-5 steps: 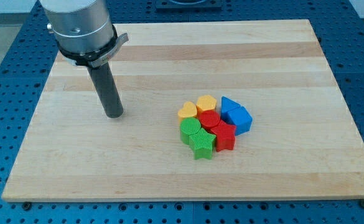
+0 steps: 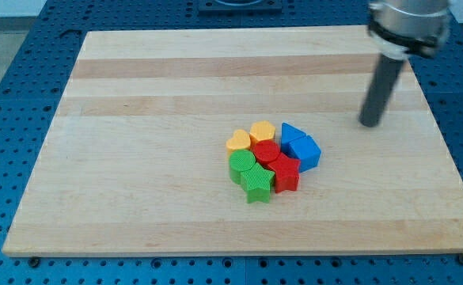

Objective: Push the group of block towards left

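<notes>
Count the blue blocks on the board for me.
2, touching each other at the cluster's right edge: one blue block nearer the view's top, the other blue block just below and right of it. The tight cluster could hide another.

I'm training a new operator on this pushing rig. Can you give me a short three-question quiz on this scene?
1. True or false: my tip touches the blue blocks.
2. Which block lies nearest the view's bottom? A) green star B) yellow heart C) red star
3. Fill in: my tip stands to the view's ____ of the cluster on the wooden board.

Key: 1 false, a gap shows; 2 A; 3 right.
</notes>
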Controlling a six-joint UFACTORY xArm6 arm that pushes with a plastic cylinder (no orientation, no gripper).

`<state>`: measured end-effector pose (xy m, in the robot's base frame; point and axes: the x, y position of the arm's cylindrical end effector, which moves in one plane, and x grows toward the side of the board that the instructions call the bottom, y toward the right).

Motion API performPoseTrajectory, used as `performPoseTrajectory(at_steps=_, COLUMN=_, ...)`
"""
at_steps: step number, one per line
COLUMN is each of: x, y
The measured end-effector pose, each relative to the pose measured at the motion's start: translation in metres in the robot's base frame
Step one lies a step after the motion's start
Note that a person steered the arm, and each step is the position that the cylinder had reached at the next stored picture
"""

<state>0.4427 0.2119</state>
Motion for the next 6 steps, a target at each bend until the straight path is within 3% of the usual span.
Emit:
performPoseTrajectory(at_steps=1, x=0.049, y=0.013)
performPoseTrajectory(at_steps=2, x=0.091, y=-0.017)
performPoseTrajectory(at_steps=4, x=0.08, y=-0.145)
performPoseTrajectory(at_steps=6, x=0.029, y=-0.277)
